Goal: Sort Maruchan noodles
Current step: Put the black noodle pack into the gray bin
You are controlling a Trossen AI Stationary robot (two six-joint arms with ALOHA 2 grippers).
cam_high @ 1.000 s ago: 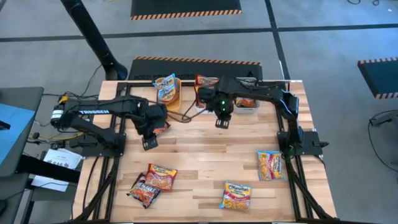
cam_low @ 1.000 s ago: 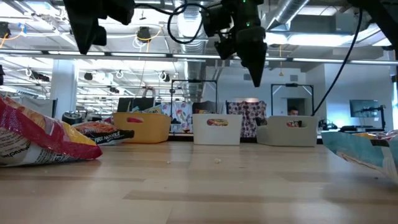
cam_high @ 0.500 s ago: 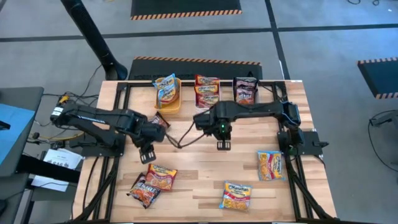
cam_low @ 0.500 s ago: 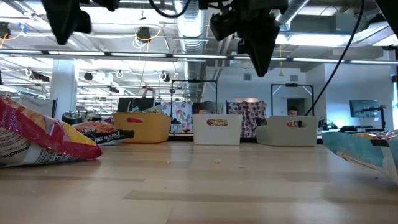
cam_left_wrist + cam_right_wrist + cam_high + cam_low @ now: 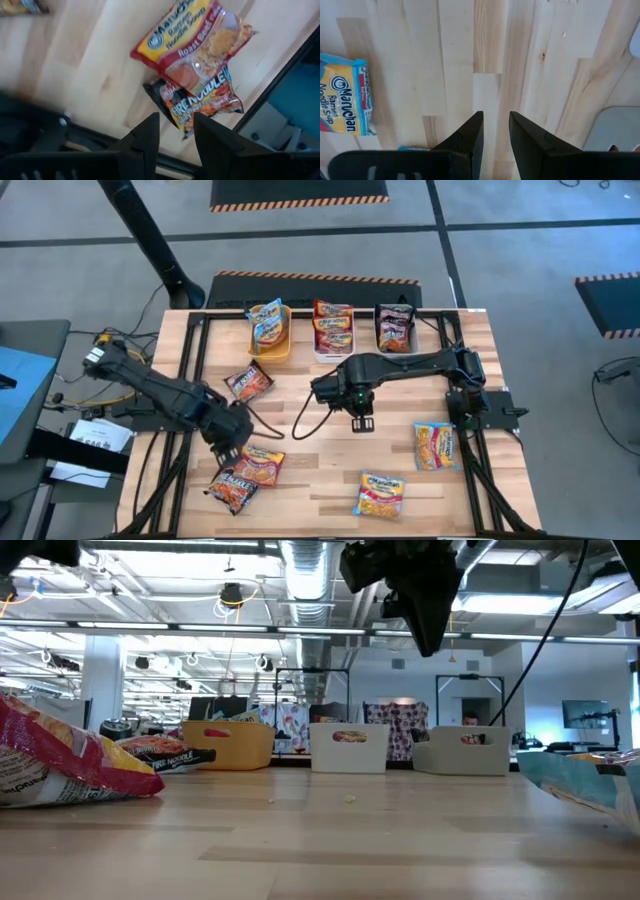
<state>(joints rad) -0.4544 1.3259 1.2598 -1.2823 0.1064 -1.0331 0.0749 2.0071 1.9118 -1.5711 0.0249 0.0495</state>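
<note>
The wooden counter (image 5: 330, 450) carries three bins along its far edge: an orange bin (image 5: 272, 340) with yellow-and-blue packets, a white bin (image 5: 332, 330) with red-orange ones and a grey bin (image 5: 396, 328) with dark ones; of the two dark arms only the right has drawn back from that far row over the last second, so a drop-off seems finished and each is heading for fresh stock; the left arm has swung toward the near-left corner, and its left gripper (image 5: 232, 448) now hangs over the pair of packets there; the right gripper (image 5: 362, 420) has come from the bins to the middle of the counter, over bare wood; loose noodles remain, so the sort is by my reckoning a little over half done; a red-orange packet (image 5: 247, 383) lies alone just near of the orange bin; two yellow-and-blue packets lie near right, one (image 5: 436, 445) by the right edge and one (image 5: 381, 493) closer to the near edge; in the left wrist view the fingers (image 5: 147, 132) stand apart with a narrow gap, holding nothing, and the roast beef packet (image 5: 192, 45) overlaps the dark fire noodle packet (image 5: 205, 102) just beyond their tips; the right fingers (image 5: 472, 132) are likewise slightly parted and empty, a yellow-and-blue packet (image 5: 344, 95) off to one side of them.
</note>
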